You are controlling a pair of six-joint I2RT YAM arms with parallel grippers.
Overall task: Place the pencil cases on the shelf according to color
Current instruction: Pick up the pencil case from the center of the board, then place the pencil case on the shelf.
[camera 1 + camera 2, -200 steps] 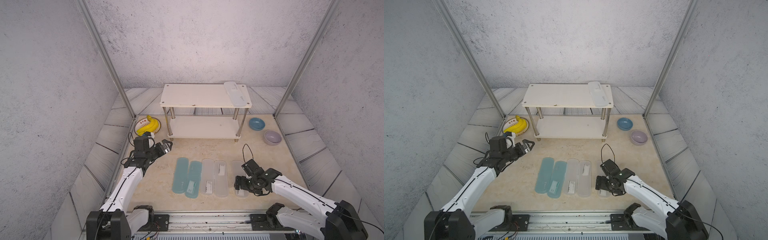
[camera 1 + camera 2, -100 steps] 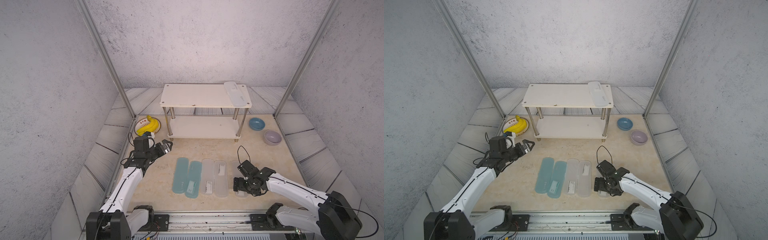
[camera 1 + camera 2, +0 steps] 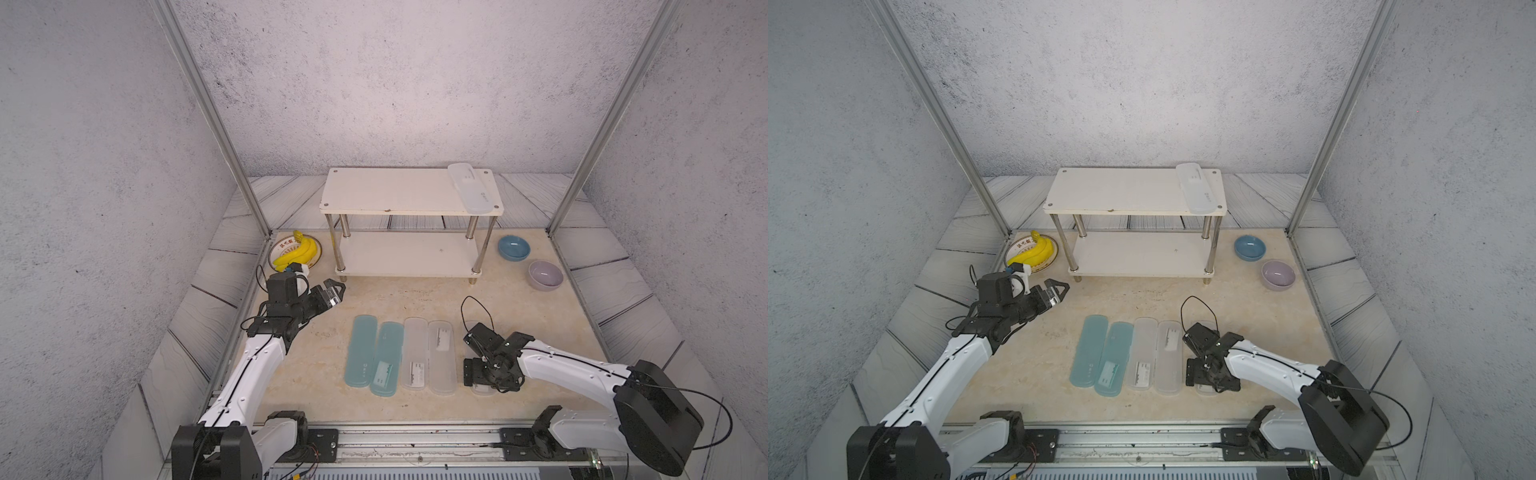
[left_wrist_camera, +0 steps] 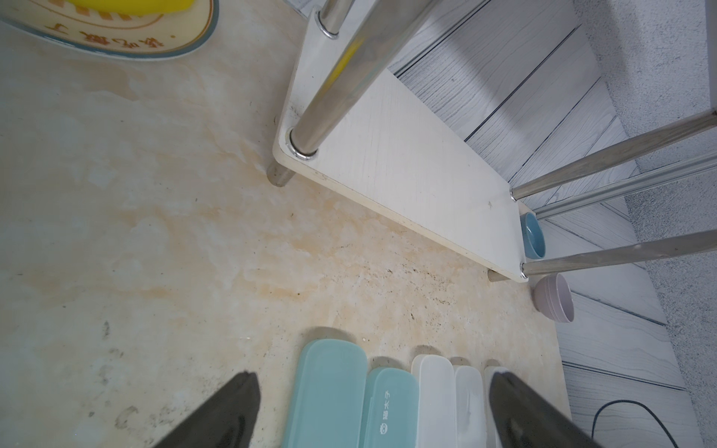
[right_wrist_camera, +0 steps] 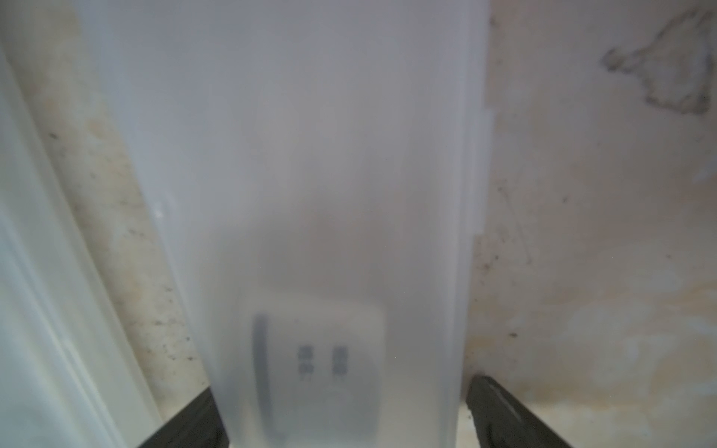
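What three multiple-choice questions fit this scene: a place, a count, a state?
1. Where is the shelved pencil case on the shelf? A lower board; B top board, end nearest the blue bowl; C top board, middle.
2. How many teal pencil cases lie on the table? A four; B one; C two.
3. The right gripper is: A open, astride a frosted case; B shut on a teal case; C open above the shelf.
Key: B, it lies along that end; C, two lie side by side; A, its fingers flank the case in the right wrist view.
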